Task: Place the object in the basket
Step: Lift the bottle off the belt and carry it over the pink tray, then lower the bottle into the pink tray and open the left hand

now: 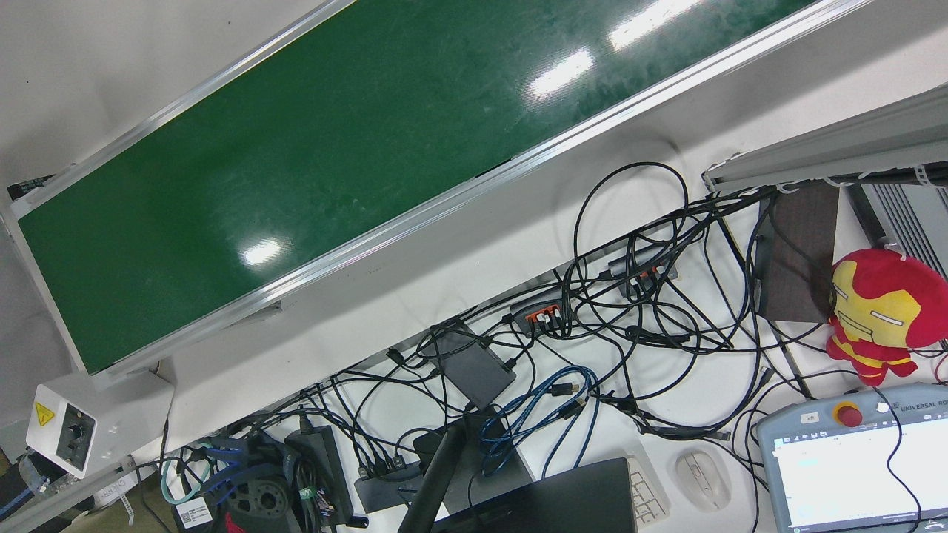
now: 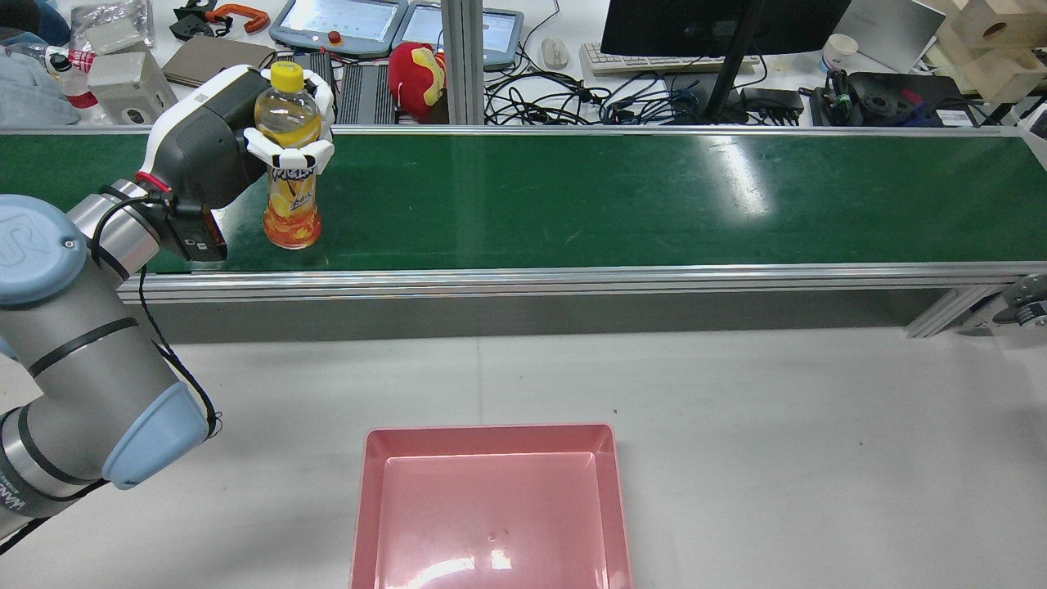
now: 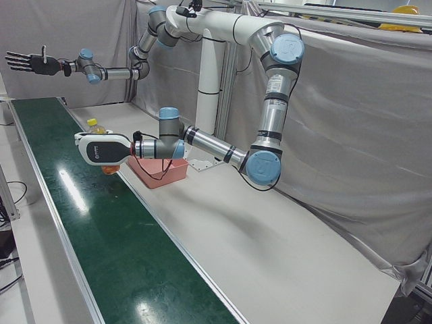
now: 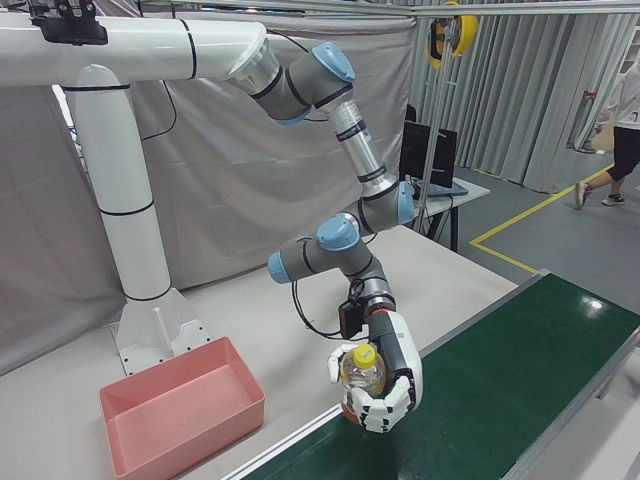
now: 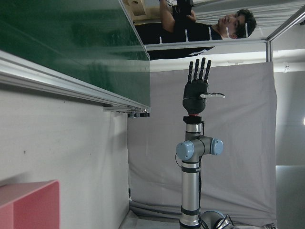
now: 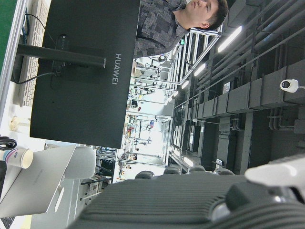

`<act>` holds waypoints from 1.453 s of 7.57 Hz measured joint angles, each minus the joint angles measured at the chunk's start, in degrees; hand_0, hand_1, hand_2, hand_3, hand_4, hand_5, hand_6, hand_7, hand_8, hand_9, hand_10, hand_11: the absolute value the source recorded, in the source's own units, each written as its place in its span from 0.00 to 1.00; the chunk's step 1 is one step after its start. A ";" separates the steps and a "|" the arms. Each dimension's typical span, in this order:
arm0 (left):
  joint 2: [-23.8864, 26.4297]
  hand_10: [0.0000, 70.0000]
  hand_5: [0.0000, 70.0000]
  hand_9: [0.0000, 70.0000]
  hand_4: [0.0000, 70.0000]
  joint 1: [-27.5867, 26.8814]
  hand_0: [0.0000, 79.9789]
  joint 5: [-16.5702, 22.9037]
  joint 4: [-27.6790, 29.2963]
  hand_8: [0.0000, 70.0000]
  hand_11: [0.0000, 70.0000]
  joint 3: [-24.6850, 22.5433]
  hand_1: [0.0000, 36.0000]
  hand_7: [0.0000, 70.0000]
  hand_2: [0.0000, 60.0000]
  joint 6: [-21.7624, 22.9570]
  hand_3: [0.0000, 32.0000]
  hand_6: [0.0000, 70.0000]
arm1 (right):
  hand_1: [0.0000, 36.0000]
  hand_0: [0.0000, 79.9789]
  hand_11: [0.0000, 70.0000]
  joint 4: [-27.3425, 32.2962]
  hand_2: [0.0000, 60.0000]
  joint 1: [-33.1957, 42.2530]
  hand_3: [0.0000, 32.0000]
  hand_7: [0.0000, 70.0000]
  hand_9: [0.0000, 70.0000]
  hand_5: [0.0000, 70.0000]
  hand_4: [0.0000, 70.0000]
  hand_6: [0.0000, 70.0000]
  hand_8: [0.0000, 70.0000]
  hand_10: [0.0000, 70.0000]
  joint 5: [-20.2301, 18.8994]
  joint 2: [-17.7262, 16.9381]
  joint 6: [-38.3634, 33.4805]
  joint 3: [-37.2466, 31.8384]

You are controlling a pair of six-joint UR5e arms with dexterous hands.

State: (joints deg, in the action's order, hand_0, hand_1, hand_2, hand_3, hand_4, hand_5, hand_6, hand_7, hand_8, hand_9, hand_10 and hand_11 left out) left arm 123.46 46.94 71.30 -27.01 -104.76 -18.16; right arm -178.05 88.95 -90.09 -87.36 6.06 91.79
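Observation:
A drink bottle (image 2: 291,204) with a yellow cap and orange liquid is upright at the left end of the green conveyor belt (image 2: 613,196). My white left hand (image 2: 217,139) is shut around its upper half, with fingers wrapped just below the cap. The grasp also shows in the right-front view (image 4: 380,385) and the left-front view (image 3: 101,150). I cannot tell whether the bottle's base touches the belt. The pink basket (image 2: 491,438) sits empty on the white table, nearer the robot than the belt. My black right hand (image 5: 196,88) is open with fingers spread, raised high and away from the belt (image 3: 30,63).
Beyond the belt is a desk with a monitor (image 2: 720,24), tangled cables (image 1: 629,311), teach pendants (image 2: 339,20) and a red plush toy (image 2: 417,78). The belt has an aluminium side rail (image 2: 572,282). The white table (image 2: 777,409) lies around the basket.

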 measured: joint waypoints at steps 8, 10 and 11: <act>-0.55 0.74 1.00 1.00 1.00 -21.53 0.77 2.19 -6.62 0.93 1.00 -12.31 0.69 0.87 1.00 -6.64 0.00 0.84 | 0.00 0.00 0.00 0.00 0.00 0.00 0.00 0.00 0.00 0.00 0.00 0.00 0.00 0.00 0.00 0.00 -0.03 -0.09; -0.54 0.47 0.97 0.69 0.97 -27.05 0.77 1.96 -7.85 0.53 0.68 -12.50 0.37 0.46 0.06 -9.96 0.00 0.44 | 0.00 0.00 0.00 -0.02 0.00 0.00 0.00 0.00 0.00 0.00 0.00 0.00 0.00 0.00 0.00 0.00 -0.01 -0.11; -0.94 0.29 0.63 0.25 0.47 -28.59 0.77 1.79 -8.22 0.17 0.45 -12.50 0.25 0.18 0.00 -11.08 0.00 0.10 | 0.00 0.00 0.00 -0.02 0.00 0.00 0.00 0.00 0.00 0.00 0.00 0.00 0.00 0.00 0.00 0.00 0.00 -0.11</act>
State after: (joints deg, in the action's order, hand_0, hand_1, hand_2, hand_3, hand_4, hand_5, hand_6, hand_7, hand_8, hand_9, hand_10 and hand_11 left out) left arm 122.53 18.36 73.09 -35.23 -117.26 -29.24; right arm -178.06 88.94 -90.09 -87.36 6.06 91.67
